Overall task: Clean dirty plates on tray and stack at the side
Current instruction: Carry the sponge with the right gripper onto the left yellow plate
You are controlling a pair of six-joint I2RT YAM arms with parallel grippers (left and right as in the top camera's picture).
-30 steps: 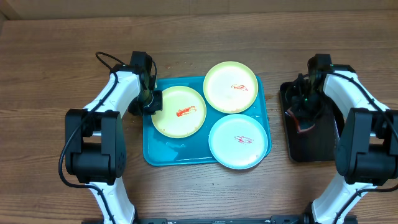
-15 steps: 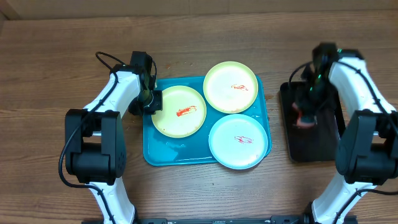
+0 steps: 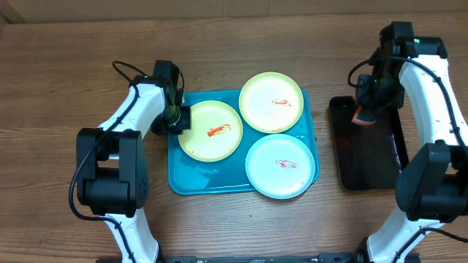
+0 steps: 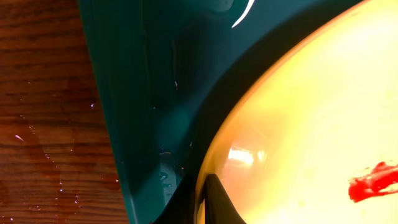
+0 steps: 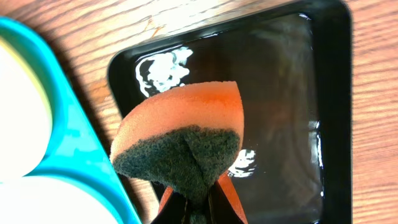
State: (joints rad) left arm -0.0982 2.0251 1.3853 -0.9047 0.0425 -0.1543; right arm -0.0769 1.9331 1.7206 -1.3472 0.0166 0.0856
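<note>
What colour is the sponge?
The sponge is orange with a dark green pad; right wrist view.

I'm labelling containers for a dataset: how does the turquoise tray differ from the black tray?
The turquoise tray is wider and carries three smeared plates; the black tray is narrower, with no plates and a wet sheen. The left claw pinches a yellow plate by its rim in the turquoise tray; the right claw holds a sponge over the black tray. Both are rectangular with rounded corners and raised rims.

The brown wood-grain table (image 3: 241,44) carries the turquoise tray (image 3: 191,177) near its middle and a smaller black tray (image 3: 369,164) apart to the right.
</note>
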